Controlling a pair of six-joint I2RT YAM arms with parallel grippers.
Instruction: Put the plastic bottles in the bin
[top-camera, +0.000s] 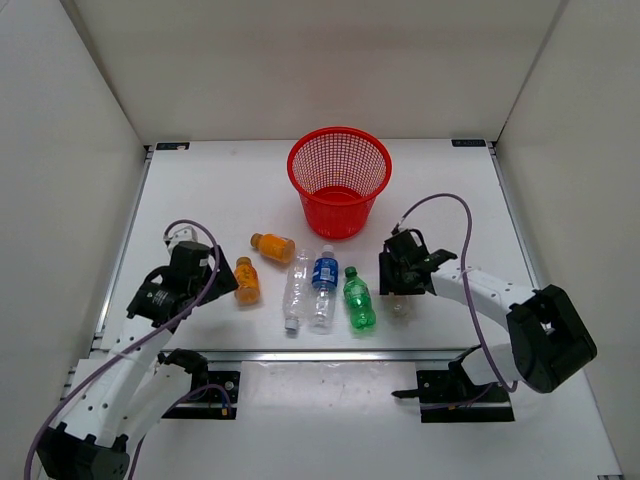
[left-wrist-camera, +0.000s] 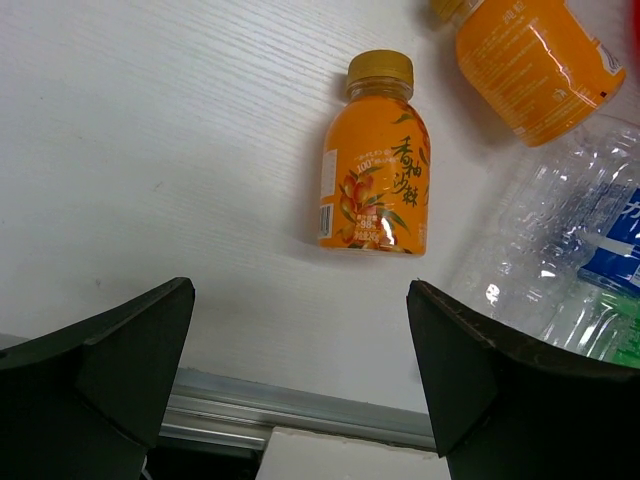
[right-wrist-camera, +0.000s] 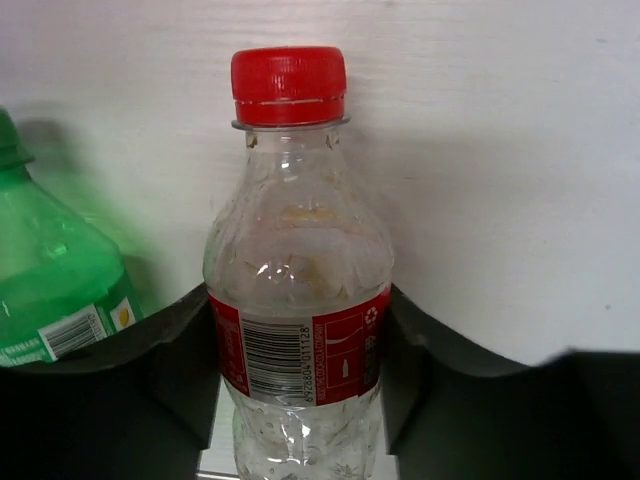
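The red mesh bin (top-camera: 340, 180) stands at the back centre. In front of it lie two orange bottles (top-camera: 272, 246) (top-camera: 246, 280), a plain clear bottle (top-camera: 296, 290), a blue-labelled bottle (top-camera: 323, 285) and a green bottle (top-camera: 358, 300). My right gripper (top-camera: 402, 278) (right-wrist-camera: 300, 335) is right of the green bottle (right-wrist-camera: 50, 270). It is shut on the clear red-labelled bottle (right-wrist-camera: 295, 230), red cap pointing away, with both fingers against its label. My left gripper (top-camera: 226, 276) (left-wrist-camera: 300, 290) is open and holds nothing, just short of the nearer orange bottle (left-wrist-camera: 372, 180).
White walls enclose the table on the left, back and right. A metal rail (left-wrist-camera: 290, 405) runs along the near table edge behind my left fingers. The second orange bottle (left-wrist-camera: 535, 60) and the clear bottle (left-wrist-camera: 560, 210) lie right of the nearer orange one.
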